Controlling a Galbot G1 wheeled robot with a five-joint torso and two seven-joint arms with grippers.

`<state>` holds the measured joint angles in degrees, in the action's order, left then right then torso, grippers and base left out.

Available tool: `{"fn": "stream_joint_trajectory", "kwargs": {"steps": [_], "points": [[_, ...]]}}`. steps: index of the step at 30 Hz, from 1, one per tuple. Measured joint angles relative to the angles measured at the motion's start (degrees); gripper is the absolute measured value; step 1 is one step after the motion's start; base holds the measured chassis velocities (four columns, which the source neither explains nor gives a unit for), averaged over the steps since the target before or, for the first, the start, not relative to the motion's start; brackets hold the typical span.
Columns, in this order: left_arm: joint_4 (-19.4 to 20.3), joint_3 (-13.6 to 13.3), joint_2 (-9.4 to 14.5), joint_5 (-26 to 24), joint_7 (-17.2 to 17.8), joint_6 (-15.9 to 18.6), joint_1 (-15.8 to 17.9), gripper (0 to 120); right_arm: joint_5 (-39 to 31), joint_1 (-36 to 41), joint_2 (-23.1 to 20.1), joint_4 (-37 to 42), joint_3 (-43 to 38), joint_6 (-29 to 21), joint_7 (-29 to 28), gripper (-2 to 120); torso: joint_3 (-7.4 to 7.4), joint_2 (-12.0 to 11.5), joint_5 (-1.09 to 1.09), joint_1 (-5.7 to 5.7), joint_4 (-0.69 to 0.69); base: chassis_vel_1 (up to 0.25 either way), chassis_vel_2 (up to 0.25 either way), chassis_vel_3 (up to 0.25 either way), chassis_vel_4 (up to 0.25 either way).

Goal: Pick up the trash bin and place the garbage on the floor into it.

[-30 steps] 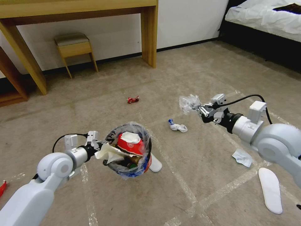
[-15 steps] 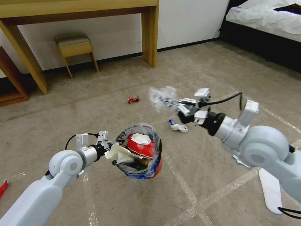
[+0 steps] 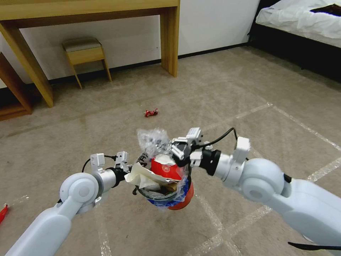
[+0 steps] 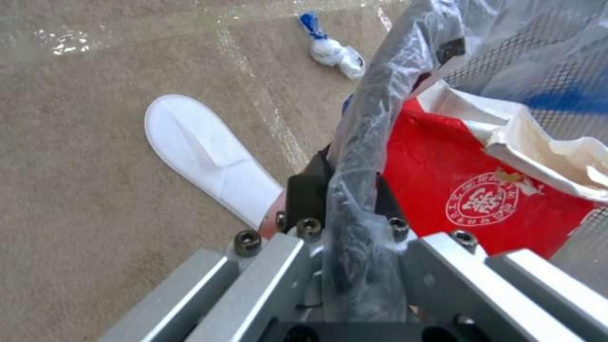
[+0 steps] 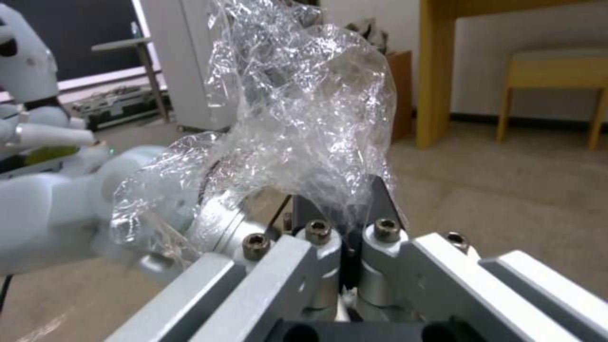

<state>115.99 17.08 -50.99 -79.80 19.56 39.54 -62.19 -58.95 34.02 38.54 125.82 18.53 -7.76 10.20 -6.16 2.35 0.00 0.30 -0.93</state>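
My left gripper holds the trash bin off the carpet, shut on its bag-lined rim. The bin has a red base and is stuffed with a red-and-white carton and pale paper. My right gripper hovers just over the bin's far rim, shut on a wad of clear crumpled plastic that stands above the opening. The right wrist view has that plastic pinched between the shut fingers. More garbage lies on the floor: a red wrapper, a white slipper sole and a white-blue tissue.
A wooden desk leg and a small stool stand against the far wall. A bed fills the back right corner. Pale tape lines cross the carpet. Something red lies at the left edge.
My right arm has swung left with the clear plastic, from out over the floor to just above the bin. The left arm has brought the bin a little to the right.
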Motion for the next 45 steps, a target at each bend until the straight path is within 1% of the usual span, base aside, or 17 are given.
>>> {"fn": "stream_joint_trajectory", "kwargs": {"steps": [6, 9, 15, 17, 19, 24, 27, 29, 30, 32, 33, 35, 36, 38, 39, 41, 45], "points": [[0.53, 1.50, -0.08, -0.82, 0.46, -0.11, -0.97, 1, 1.39, 0.25, 0.41, -0.89, 1.57, -0.07, 0.14, 0, 0.00, 0.00, 0.00, 0.00, 0.00, 0.000, 0.000, 0.000, 0.000], [0.93, 3.34, -0.17, -1.90, 0.79, -0.24, -2.27, 1, 2.10, 1.21, -0.77, -1.17, 1.46, -0.07, 0.34, 0, 0.00, 0.00, 0.00, 0.00, 0.00, 0.000, 0.000, 0.000, 0.000], [1.32, 4.28, -0.37, -3.10, 1.22, -0.66, -2.88, 1, 2.89, 2.20, -1.00, -1.35, 1.33, 0.00, 0.26, 0, 0.00, 0.00, 0.00, 0.00, -0.01, 0.000, 0.000, 0.000, 0.000], [1.22, 4.59, -0.36, -3.10, 1.35, -0.87, -3.09, 1, 3.21, 2.31, -0.99, -1.49, 1.33, 0.15, -0.07, 2, 0.00, 0.00, 0.01, 0.00, -0.01, 0.000, 0.000, 0.000, 0.000], [1.12, 4.99, -0.19, -3.05, 1.35, -0.88, -3.58, 1, 3.23, 2.41, -0.97, -1.68, 0.93, 0.23, -0.43, 9, 0.00, 0.00, 0.00, 0.00, 0.00, 0.000, 0.000, 0.000, 0.000], [1.12, 5.42, 0.00, -2.88, 1.28, -0.88, -4.14, 1, 3.22, 2.56, -1.14, -1.88, 0.24, 0.34, -0.65, 12, 0.00, 0.00, 0.00, 0.00, 0.01, 0.000, 0.000, 0.000, 0.000], [1.17, 5.52, 0.01, -2.85, 1.21, -0.87, -4.22, 1, 3.34, 2.78, -1.49, -2.06, -0.02, 0.46, -0.59, 19, 0.00, 0.00, 0.00, 0.00, 0.00, 0.000, 0.000, 0.000, 0.000], [1.17, 5.55, 0.17, -2.83, 1.09, -0.80, -4.21, 1, 3.61, 3.55, -1.48, -2.26, -0.67, 0.49, -0.59, 33, 0.00, 0.00, 0.00, 0.00, 0.00, 0.000, 0.000, 0.000, 0.000], [1.17, 5.55, 0.17, -2.83, 1.09, -0.80, -4.21, 1, 3.61, 3.55, -1.48, -2.26, -0.67, 0.49, -0.59, 33, 0.00, 0.00, 0.00, 0.00, 0.00, 0.000, 0.000, 0.000, 0.000], [1.13, 5.61, 0.39, -2.79, 0.95, -0.71, -4.21, 1, 3.70, 4.21, -1.56, -2.22, -1.29, 0.51, -0.58, 43, 0.00, 0.00, 0.01, 0.00, 0.00, 0.000, 0.000, 0.000, 0.000], [1.13, 5.61, 0.39, -2.79, 0.95, -0.71, -4.21, 1, 3.70, 4.21, -1.56, -2.22, -1.29, 0.51, -0.58, 43, 0.00, 0.00, 0.01, 0.00, 0.00, 0.000, 0.000, 0.000, 0.000], [0.99, 5.63, 0.43, -2.63, 0.84, -0.66, -4.24, 1, 3.76, 4.62, -1.88, -2.03, -1.86, 0.50, -0.47, 55, 0.00, 0.00, 0.00, 0.00, 0.00, 0.000, 0.000, 0.000, 0.000], [0.99, 5.63, 0.43, -2.63, 0.84, -0.66, -4.24, 1, 3.76, 4.62, -1.88, -2.03, -1.86, 0.50, -0.47, 55, 0.00, 0.00, 0.00, 0.00, 0.00, 0.000, 0.000, 0.000, 0.000], [0.75, 5.56, 0.22, -2.22, 0.80, -0.65, -4.25, 1, 3.79, 4.91, -2.26, -1.88, -2.39, 0.51, -0.36, 65, 0.00, 0.00, 0.00, 0.00, 0.00, 0.000, 0.000, 0.000, 0.000], [0.75, 5.56, 0.22, -2.22, 0.80, -0.65, -4.25, 1, 3.79, 4.91, -2.26, -1.88, -2.39, 0.51, -0.36, 65, 0.00, 0.00, 0.00, 0.00, 0.00, 0.000, 0.000, 0.000, 0.000], [0.71, 5.40, 0.10, -2.11, 0.77, -0.65, -4.24, 1, 3.83, 5.13, -2.81, -1.70, -2.82, 0.51, 0.02, 77, 0.00, 0.00, 0.00, 0.00, 0.00, 0.000, 0.000, 0.000, 0.000], [0.60, 5.27, -0.04, -1.92, 0.76, -0.65, -4.11, 1, 3.85, 5.33, -3.11, -1.48, -3.01, 0.52, 0.15, 87, 0.00, 0.00, 0.00, 0.00, 0.00, 0.000, 0.000, 0.000, 0.000]]}}
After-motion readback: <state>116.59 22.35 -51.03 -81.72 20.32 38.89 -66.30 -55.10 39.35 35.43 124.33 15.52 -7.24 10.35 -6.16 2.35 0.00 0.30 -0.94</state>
